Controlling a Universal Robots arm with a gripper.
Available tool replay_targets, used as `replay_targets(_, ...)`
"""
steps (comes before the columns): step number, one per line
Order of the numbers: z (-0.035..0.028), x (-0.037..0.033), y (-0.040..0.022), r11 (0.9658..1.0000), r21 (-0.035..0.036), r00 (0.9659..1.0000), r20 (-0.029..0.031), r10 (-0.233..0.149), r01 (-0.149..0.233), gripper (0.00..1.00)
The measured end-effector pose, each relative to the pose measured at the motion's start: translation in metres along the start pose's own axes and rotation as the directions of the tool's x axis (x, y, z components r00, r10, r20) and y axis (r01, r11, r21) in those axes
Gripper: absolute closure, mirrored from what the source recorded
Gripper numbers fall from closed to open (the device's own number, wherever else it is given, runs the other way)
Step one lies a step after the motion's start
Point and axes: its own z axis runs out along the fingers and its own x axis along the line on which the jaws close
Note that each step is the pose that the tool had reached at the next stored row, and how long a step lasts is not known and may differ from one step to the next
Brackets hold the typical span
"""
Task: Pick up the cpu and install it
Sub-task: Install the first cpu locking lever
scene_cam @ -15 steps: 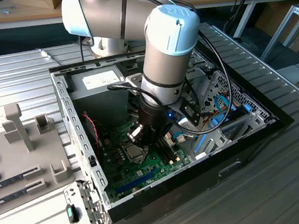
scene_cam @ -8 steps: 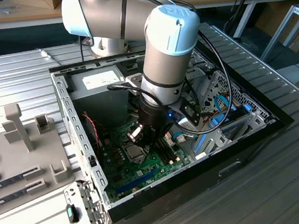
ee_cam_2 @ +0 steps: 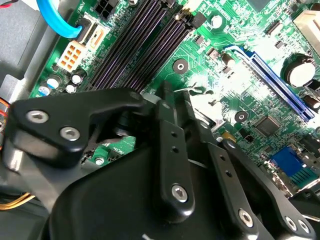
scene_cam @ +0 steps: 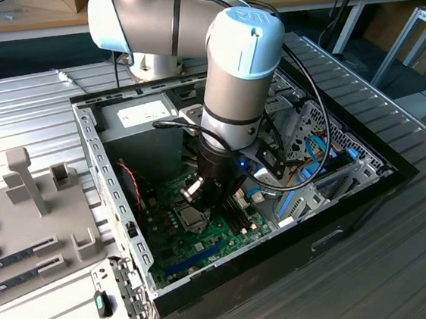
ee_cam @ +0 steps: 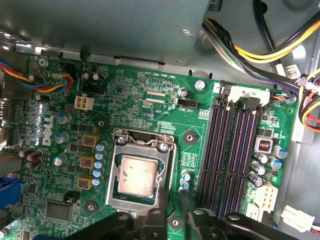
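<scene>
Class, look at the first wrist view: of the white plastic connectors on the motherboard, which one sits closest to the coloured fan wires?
The small white four-pin connector, just beside the fan wires; the larger white connector sits beyond the memory slots.

Ribbed grey metal table (scene_cam: 23, 95), with an open computer case (scene_cam: 342, 226) sitting right on it. Beside the case toward the exterior view's left, pale grey holders (scene_cam: 29, 183) and a small metal bracket (scene_cam: 121, 299).

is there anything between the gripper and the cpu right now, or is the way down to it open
Nothing visible stands in the way. In the first wrist view the cpu lies flat in the socket frame on the motherboard, its metal top uncovered. The gripper hangs just beside the socket, with its fingertips at the socket's edge.
</scene>
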Motion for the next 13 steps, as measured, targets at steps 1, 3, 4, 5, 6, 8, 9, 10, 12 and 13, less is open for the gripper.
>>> replay_targets(1, 0.0000, 0.0000, 0.0000, 1.0000, 0.0000, 1.0000, 0.0000, 0.000, 0.000, 0.70)
replay_targets(3, 0.0001, 0.0000, 0.0000, 1.0000, 0.0000, 1.0000, 0.0000, 0.000, 0.000, 0.70)
replay_targets(4, 0.0014, -0.0001, 0.0001, 1.0000, -0.0003, 1.0000, 0.0003, 0.000, 0.000, 0.70)
replay_targets(5, 0.0022, -0.0001, 0.0001, 1.0000, -0.0001, 1.0000, 0.0001, 0.000, 0.000, 0.70)
replay_targets(6, 0.0027, -0.0001, 0.0000, 1.0000, 0.0001, 1.0000, 0.0000, 0.000, 0.000, 0.70)
replay_targets(8, 0.0028, -0.0001, 0.0000, 1.0000, 0.0002, 1.0000, -0.0001, 0.000, 0.000, 0.70)
replay_targets(9, 0.0028, -0.0001, 0.0000, 1.0000, 0.0002, 1.0000, -0.0001, 0.000, 0.000, 0.70)
replay_targets(10, 0.0029, -0.0001, 0.0000, 1.0000, 0.0001, 1.0000, 0.0000, 0.000, 0.000, 0.70)
replay_targets(12, 0.0030, -0.0001, 0.0000, 1.0000, 0.0001, 1.0000, 0.0000, 0.000, 0.000, 0.70)
replay_targets(13, 0.0030, -0.0001, 0.0000, 1.0000, 0.0001, 1.0000, 0.0000, 0.000, 0.000, 0.70)
